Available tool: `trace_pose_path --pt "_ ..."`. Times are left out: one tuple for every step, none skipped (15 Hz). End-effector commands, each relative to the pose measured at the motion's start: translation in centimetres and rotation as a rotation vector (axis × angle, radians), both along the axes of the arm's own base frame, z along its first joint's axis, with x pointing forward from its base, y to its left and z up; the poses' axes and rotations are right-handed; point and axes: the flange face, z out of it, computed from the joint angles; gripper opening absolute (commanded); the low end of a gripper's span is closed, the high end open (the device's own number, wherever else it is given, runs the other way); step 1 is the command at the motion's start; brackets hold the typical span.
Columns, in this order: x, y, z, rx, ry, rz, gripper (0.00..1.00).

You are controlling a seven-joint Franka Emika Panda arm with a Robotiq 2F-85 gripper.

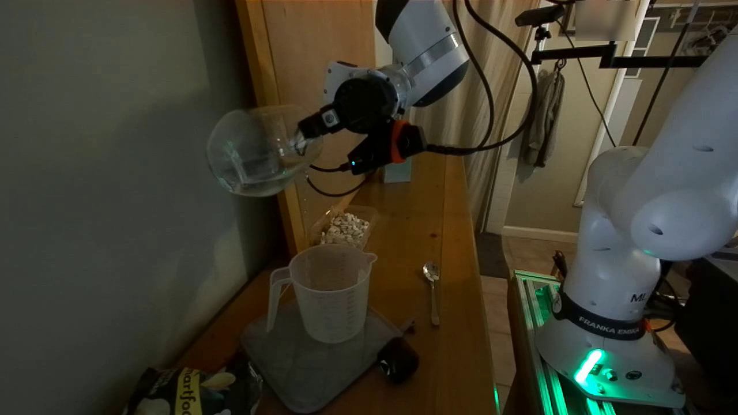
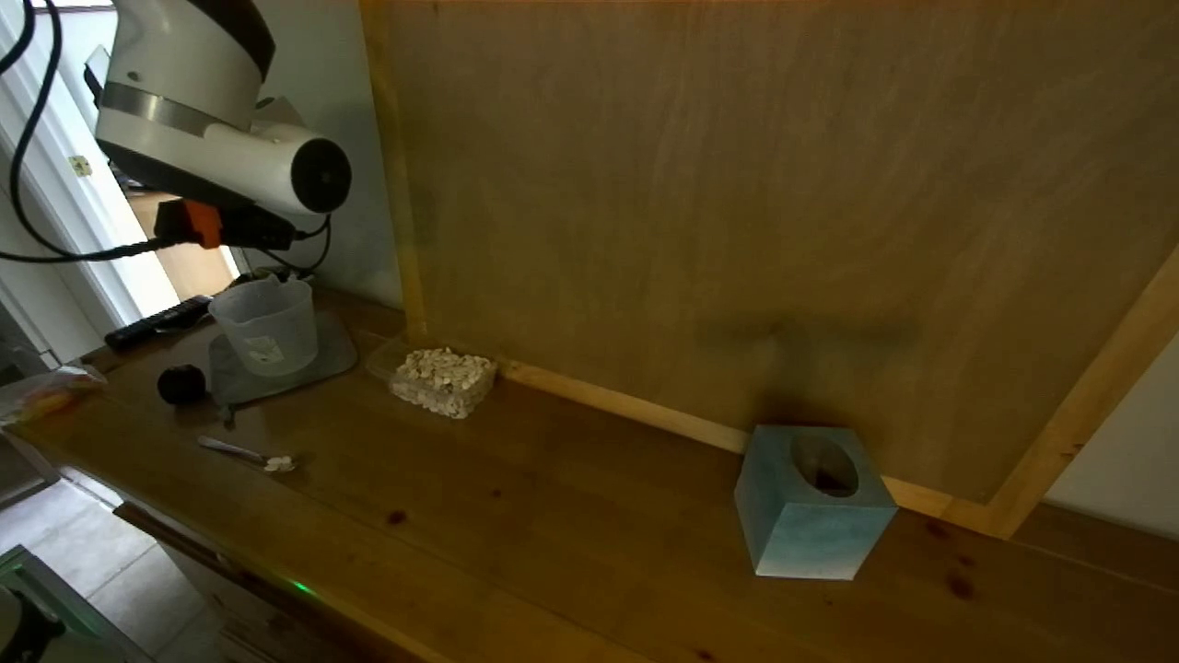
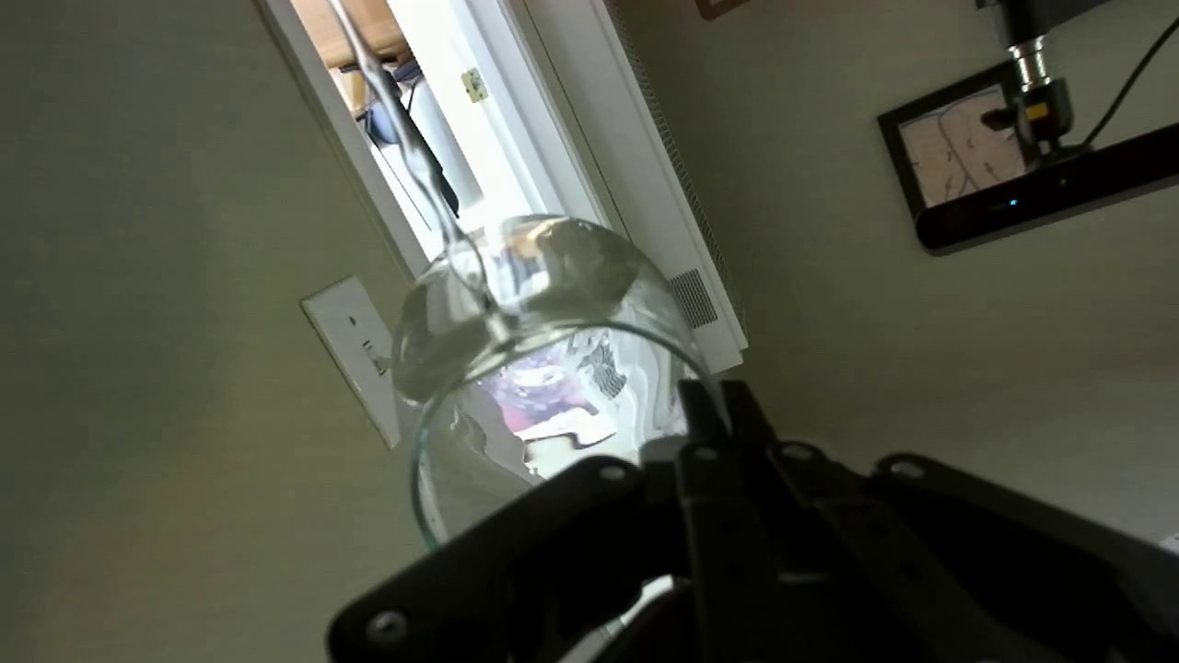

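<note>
We see a clear glass [image 1: 262, 153] held up in the air, tipped nearly on its side, higher than everything on the surface [image 2: 516, 516]. Our fingers [image 3: 748, 428] are closed on it, pinching its wall at the rim. In an exterior view, what looks like clear liquid lies along its lower side; in the wrist view we make out a thin, twisting clear stream [image 3: 422, 170] running from the rim to the top edge.

Lower down, we find a translucent measuring jug [image 1: 334, 302] upright on a grey mat [image 1: 300, 369], with a dark round object [image 1: 398, 360] at the mat's edge. Near them we have a clear tub [image 2: 437, 398] of pale flakes, and a spoon [image 2: 235, 449] with something pale at its bowl. A black bag [image 1: 213, 397] with a yellow label is partly cut off. Well apart, a blue box [image 2: 815, 539] stands close to a wooden panel [image 2: 645, 184].
</note>
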Motion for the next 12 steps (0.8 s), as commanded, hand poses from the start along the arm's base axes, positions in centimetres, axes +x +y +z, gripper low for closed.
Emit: trace_pose_path --pt "-0.26 -0.27 0.48 0.050 -0.028 -0.010 0.01" --pt "-0.28 -0.27 0.44 0.049 -0.029 -0.010 0.01" --pt "-0.29 -0.27 0.42 0.050 -0.030 -0.009 0.01" --pt "-0.29 -0.26 0.41 0.049 -0.030 -0.009 0.01" --pt "-0.28 -0.25 0.42 0.049 -0.031 -0.009 0.01" --pt "-0.29 -0.26 0.46 0.050 -0.033 -0.010 0.01" --pt "-0.31 -0.28 0.51 0.051 -0.035 -0.010 0.01" --pt "-0.35 -0.32 0.62 0.053 -0.039 -0.010 0.01" --pt "-0.37 -0.35 0.66 0.049 -0.040 -0.013 0.01" --pt "-0.41 -0.41 0.74 0.044 -0.039 -0.015 0.01" --pt "-0.48 -0.46 0.85 0.043 -0.040 -0.015 0.01" --pt "-0.57 -0.54 0.99 0.042 -0.042 -0.018 0.01"
